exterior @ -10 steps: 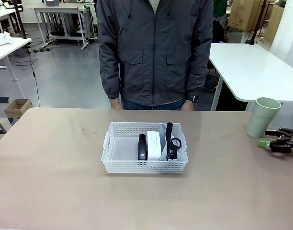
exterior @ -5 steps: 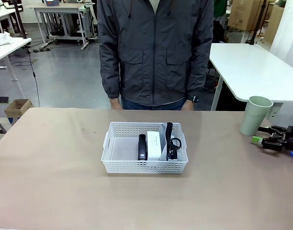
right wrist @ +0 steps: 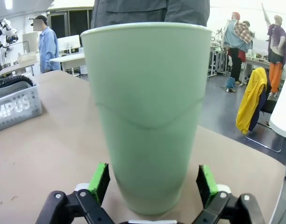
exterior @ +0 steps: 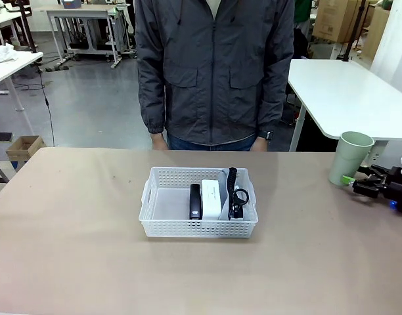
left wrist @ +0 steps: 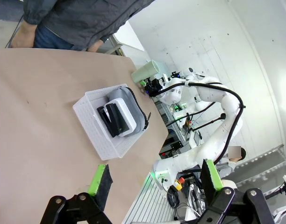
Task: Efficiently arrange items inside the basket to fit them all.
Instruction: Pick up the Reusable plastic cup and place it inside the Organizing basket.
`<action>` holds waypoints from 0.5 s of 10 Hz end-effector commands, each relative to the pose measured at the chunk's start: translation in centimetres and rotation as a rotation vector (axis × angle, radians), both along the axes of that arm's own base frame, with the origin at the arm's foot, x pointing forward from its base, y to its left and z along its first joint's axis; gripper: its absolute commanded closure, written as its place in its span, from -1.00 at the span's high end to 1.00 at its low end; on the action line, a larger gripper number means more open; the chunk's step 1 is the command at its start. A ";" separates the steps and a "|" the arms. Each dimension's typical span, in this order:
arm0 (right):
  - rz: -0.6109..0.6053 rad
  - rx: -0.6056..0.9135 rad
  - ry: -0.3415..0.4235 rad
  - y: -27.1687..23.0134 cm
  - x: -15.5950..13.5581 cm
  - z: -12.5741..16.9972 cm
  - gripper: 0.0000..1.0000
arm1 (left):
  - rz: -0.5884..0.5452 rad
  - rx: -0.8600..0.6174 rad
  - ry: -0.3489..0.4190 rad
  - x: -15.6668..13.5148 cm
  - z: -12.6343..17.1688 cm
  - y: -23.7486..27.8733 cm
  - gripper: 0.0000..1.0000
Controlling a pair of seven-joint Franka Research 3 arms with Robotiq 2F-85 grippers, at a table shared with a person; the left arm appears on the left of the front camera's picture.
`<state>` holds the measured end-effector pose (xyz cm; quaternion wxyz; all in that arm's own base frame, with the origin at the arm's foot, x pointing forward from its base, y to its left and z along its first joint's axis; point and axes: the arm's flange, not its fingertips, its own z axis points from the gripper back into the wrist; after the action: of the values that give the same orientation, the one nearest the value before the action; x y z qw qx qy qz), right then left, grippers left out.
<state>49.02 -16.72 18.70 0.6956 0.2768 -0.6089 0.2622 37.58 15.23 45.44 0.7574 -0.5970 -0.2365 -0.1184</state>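
The brown table [exterior: 69,249] spreads across the front view, and a person in a dark grey jacket [exterior: 214,72] stands at its far edge with arms down at the sides; the white lattice basket [exterior: 165,226] sits near the table's middle, its left part bare; inside, toward its right half, the grey pouch [exterior: 224,197] lies with its black strap [exterior: 237,197] along the right wall, the small white box [exterior: 211,199] stands on edge beside it just left of the strap, and the black stapler [exterior: 196,201] lies touching the box's left side; the pale green cup [exterior: 349,159] stands upright on the table near its right edge, well apart from the basket; the right gripper [exterior: 356,186] is low at the cup's base, and in the right wrist view its green pads [right wrist: 100,182] stand on either side of the cup [right wrist: 147,116], spread apart with the cup between them, whether they touch it I cannot tell; the left gripper [left wrist: 154,179] hovers above the table with jaws spread wide and holds nothing.
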 end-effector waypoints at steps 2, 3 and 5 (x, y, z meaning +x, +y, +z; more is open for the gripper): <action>-0.031 -0.050 -0.035 2.9 1.5 -0.9 1.00 | -0.005 0.003 0.004 -0.2 0.1 0.0 1.00; -0.033 -0.042 -0.036 3.1 1.6 -0.8 1.00 | -0.005 0.003 0.004 -0.2 0.1 0.0 1.00; -0.039 -0.024 -0.038 3.2 1.5 -0.5 1.00 | -0.005 0.003 0.004 -0.2 0.1 0.0 1.00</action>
<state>50.90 -14.00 18.89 0.6957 0.2730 -0.6102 0.2627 37.58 15.23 45.44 0.7574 -0.5970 -0.2365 -0.1184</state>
